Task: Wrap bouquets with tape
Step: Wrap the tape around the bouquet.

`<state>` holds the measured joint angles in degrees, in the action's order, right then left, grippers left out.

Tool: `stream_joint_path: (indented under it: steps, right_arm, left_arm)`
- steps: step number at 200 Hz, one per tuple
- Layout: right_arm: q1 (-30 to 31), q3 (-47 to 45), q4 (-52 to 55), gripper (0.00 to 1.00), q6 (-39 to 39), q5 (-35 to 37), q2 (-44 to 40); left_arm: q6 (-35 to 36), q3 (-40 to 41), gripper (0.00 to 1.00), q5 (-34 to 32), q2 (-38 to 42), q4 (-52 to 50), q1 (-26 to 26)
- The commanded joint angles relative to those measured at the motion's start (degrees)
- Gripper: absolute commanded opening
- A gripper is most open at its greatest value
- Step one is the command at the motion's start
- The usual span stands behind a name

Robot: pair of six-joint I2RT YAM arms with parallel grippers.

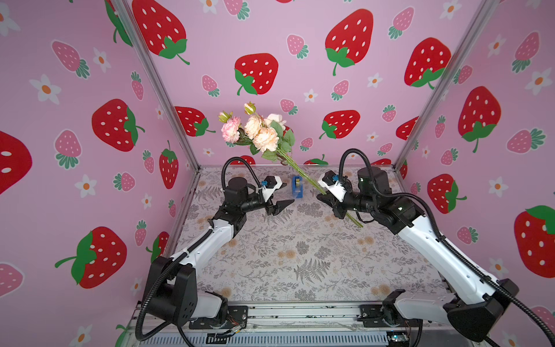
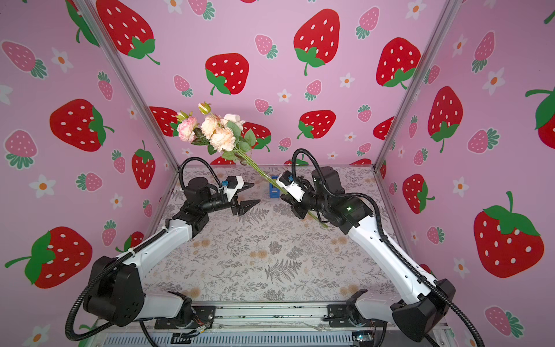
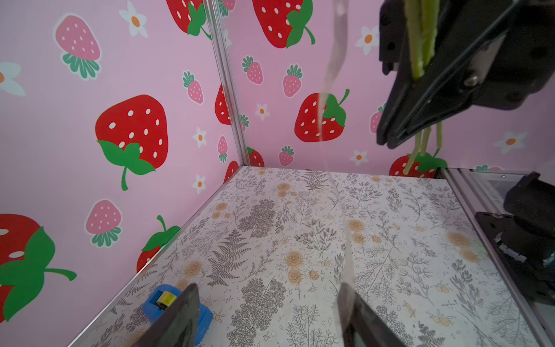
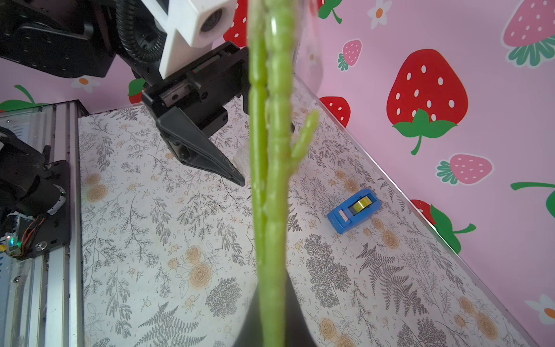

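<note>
The bouquets are one bunch of pink and cream flowers (image 1: 258,132) (image 2: 216,132), held up in the air and tilted toward the back left. My right gripper (image 1: 326,198) (image 2: 288,199) (image 4: 271,288) is shut on its green stems (image 4: 270,180) (image 3: 420,45). The stem ends stick out below the jaws. The tape, a blue dispenser (image 1: 297,187) (image 2: 274,190) (image 3: 162,303) (image 4: 354,210), lies on the table near the back wall, between the two grippers. My left gripper (image 1: 285,194) (image 2: 250,195) (image 3: 269,288) is open just left of it. A thin clear strip (image 3: 333,60) runs from one of its fingers up toward the stems.
The table covering (image 1: 300,255) is printed with grey ferns and tan blossoms. Pink strawberry walls (image 1: 90,120) close in the left, back and right sides. An aluminium rail (image 1: 300,312) with both arm bases runs along the front edge.
</note>
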<state>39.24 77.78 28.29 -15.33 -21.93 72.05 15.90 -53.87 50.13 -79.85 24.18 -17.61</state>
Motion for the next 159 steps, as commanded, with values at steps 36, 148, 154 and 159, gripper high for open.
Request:
stream_joint_path:
  steps: [36, 148, 154, 159]
  right_arm:
    - [0.03, 1.06, -2.98, 0.0, -1.15, -1.37, -0.06]
    - [0.04, 0.89, -7.63, 0.0, 1.28, 10.41, 2.78]
    - [0.02, 0.72, -7.71, 0.0, 1.27, 10.96, 2.91]
    - [0.03, 0.62, -7.72, 0.0, 1.47, 11.64, 3.08]
  left_arm:
    - [-3.81, -4.75, 0.66, 7.08, -2.28, 2.8, 0.2]
    - [3.36, -6.23, 0.0, 12.15, 0.31, -9.43, 0.2]
    - [3.45, -6.33, 0.0, 12.16, 0.55, -10.09, 0.2]
    - [3.56, -6.42, 0.0, 12.31, 0.78, -10.71, 0.2]
